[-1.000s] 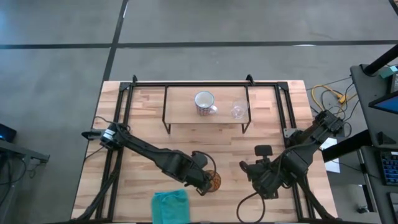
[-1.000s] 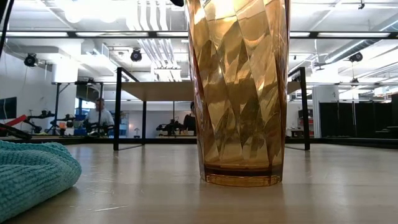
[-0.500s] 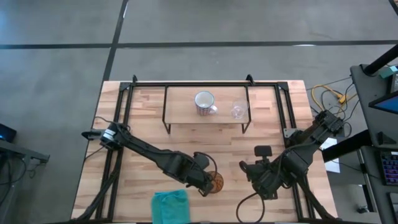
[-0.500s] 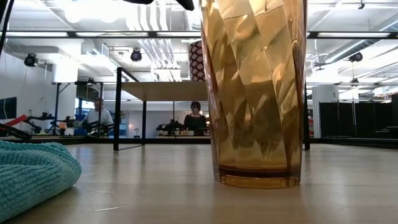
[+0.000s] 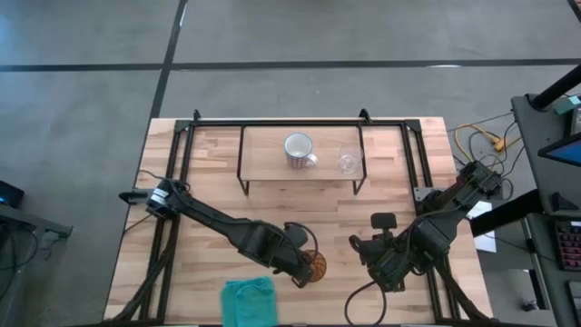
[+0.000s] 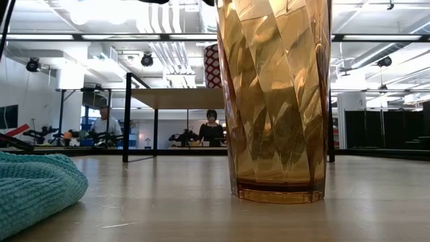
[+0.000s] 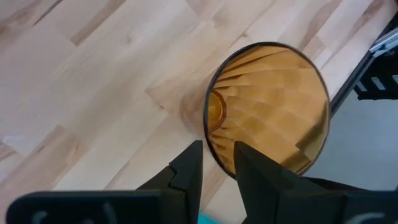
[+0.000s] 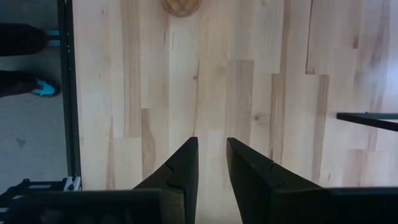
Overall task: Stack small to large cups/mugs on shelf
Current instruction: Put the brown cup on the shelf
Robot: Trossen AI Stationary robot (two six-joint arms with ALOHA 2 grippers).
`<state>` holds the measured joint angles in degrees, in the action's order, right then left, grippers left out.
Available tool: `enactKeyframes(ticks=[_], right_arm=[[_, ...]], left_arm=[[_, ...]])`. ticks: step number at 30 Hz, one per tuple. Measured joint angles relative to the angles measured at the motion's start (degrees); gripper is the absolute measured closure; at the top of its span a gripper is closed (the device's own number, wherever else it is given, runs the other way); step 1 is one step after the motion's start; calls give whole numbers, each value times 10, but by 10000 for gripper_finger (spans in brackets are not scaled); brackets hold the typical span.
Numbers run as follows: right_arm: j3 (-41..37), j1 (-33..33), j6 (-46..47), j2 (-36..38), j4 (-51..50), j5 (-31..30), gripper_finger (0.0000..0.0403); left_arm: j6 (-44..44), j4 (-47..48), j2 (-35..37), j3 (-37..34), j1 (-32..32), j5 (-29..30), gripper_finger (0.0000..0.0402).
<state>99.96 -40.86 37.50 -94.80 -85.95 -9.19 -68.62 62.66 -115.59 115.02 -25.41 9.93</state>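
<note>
Amber and ribbed, the tumbler [image 5: 314, 264] stands upright on the table [image 5: 209, 182] near its front edge, just right of the teal cloth [image 5: 249, 298]. It has slid a little to the right over the last second and then come to rest (the low view shows its base flat on the wood, not lifted). The left claw [image 7: 217, 160] is at its rim, one finger inside the wall and one outside, the gap narrow, but not yet closed on the wall. The grip has yet to be taken, and closing the fingers on the wall is next. Up on the shelf the white mug [image 5: 298, 150] and small clear glass [image 5: 348, 161] already sit side by side at the far side. Right claw [image 8: 211, 155] waits over bare wood at the near right, fingers slightly apart, holding nothing.
</note>
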Motion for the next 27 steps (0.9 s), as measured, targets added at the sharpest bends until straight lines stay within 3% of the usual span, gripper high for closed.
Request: enactKeyframes(ticks=[27], right_arm=[[0,0,0,0,11,0,326]], left_arm=[[21,-24,-4,-40,15,10,331]])
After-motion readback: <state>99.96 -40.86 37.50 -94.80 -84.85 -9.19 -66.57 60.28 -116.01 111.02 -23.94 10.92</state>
